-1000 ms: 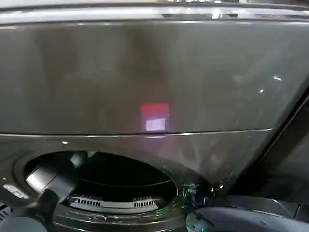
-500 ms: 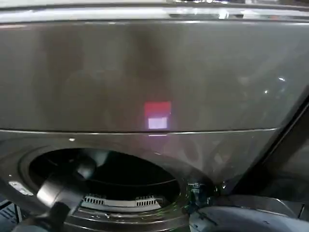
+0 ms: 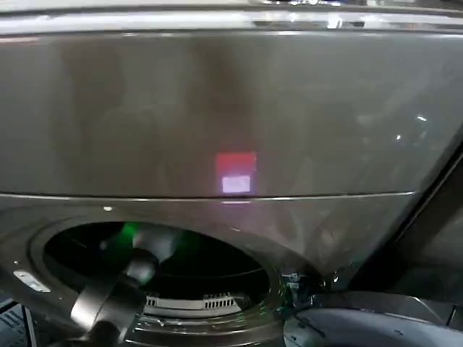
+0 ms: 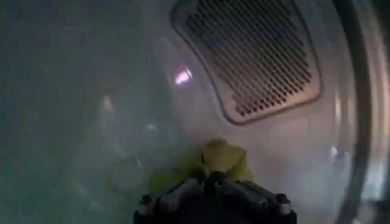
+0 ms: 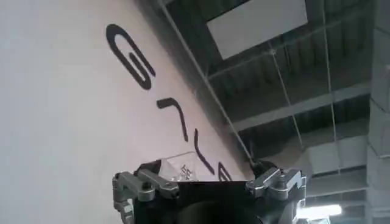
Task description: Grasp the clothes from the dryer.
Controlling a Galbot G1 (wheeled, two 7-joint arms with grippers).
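The left gripper [image 4: 214, 198] reaches into the dryer [image 3: 231, 108] drum at the lower left of the head view; the yellow-green clothes [image 4: 213, 163] lie just beyond it. Whether its jaws are spread cannot be told. The right gripper [image 5: 207, 192] points up at a white wall.

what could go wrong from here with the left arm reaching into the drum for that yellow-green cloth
1. The left gripper is close to the small yellow-green bundle of wrinkly cloth, which lies against the pale drum wall below a perforated metal vent panel; its fingers might strike the wall or pinch only a fold.
2. The left arm passes through the round opening of the bronze-grey metal dryer, so it could catch the rim when pulled out.
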